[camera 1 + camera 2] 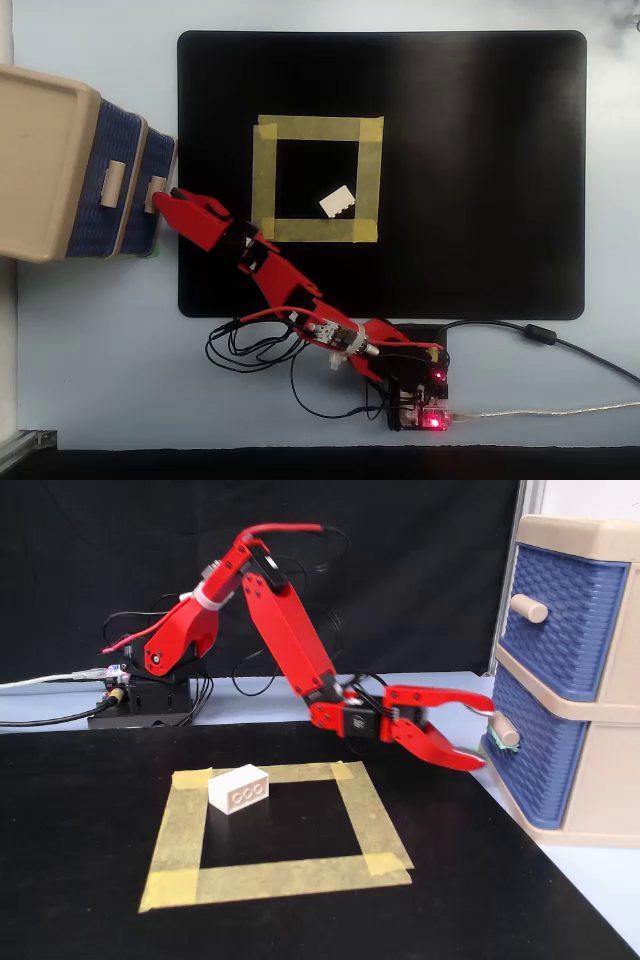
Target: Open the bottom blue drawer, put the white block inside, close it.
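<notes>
Reaching for the lower knob to pull the bottom blue drawer (545,750) open.

Overhead, the gripper (163,198) meets the drawer front, its spread hidden, while the white block (337,203) waits inside the tape square (316,180). The fixed view adds what that misses: jaws parted, bracketing the knob (505,732) without clamping it, drawer closed.
</notes>
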{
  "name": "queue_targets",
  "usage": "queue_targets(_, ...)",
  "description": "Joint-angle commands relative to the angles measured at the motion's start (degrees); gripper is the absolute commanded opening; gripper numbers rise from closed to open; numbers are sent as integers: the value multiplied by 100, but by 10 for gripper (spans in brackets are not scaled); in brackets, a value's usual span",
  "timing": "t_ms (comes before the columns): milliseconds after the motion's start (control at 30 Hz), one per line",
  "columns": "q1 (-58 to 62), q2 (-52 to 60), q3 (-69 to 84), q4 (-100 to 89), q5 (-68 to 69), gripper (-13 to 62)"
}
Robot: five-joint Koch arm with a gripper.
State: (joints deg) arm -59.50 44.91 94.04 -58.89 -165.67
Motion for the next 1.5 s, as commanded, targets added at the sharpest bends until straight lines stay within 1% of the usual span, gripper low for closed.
queue_targets(0,-123,-9,-413,-431,44,338)
queue_targets(200,-176,-237,-984,105,53,328)
queue_targets(267,-185,-237,-976,378,79,281)
queue_targets(333,-176,-237,-940,536,185,206)
queue_targets(467,-114,-158,-492,932,343,-41)
queue_targets(500,-70,-123,-290,1020,316,-84)
queue_targets(633,387,290,756,1020,123,-81)
queue_targets(800,633,1608,2892,1020,-501,-81)
queue_targets(900,1090,2355,3990,1002,-580,-81)
queue_targets(1000,1178,2531,4333,1002,-589,-81)
queue_targets(1100,1222,2549,4342,1011,-598,-72)
queue_targets(1133,1222,2566,4315,1020,-563,-24)
queue_targets(1167,1195,2584,4298,1046,-554,102)
queue_targets(1233,1195,2769,4307,1072,-527,305)
queue_targets(1267,1204,2971,4359,1116,-527,338)
queue_targets(1300,1213,3349,4386,1283,-527,342)
queue_targets(1367,1266,4192,4482,2276,-527,342)
queue_targets(1400,1310,4702,4482,3164,-536,342)
queue_targets(1467,1397,5897,4289,5563,-527,342)
